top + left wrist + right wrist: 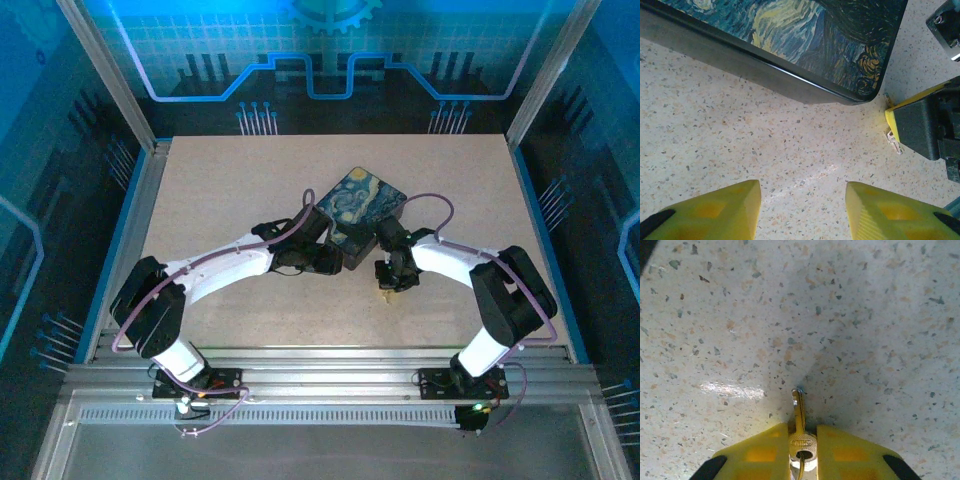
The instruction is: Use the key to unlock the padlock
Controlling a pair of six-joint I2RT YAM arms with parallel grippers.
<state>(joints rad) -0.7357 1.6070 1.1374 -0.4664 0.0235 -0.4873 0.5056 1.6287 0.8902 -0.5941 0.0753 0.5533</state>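
Beige speckled table [220, 200], apparently blue-lit walls [400, 40].

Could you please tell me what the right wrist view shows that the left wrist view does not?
Right wrist view: the right gripper shut on the key by its head, blade pointing out over the table. Left wrist view: the left gripper open, facing the corner of the box with the painted lid. Both: the speckled table, and probably the key, a small silvery piece at the right gripper's tip in the left wrist view.
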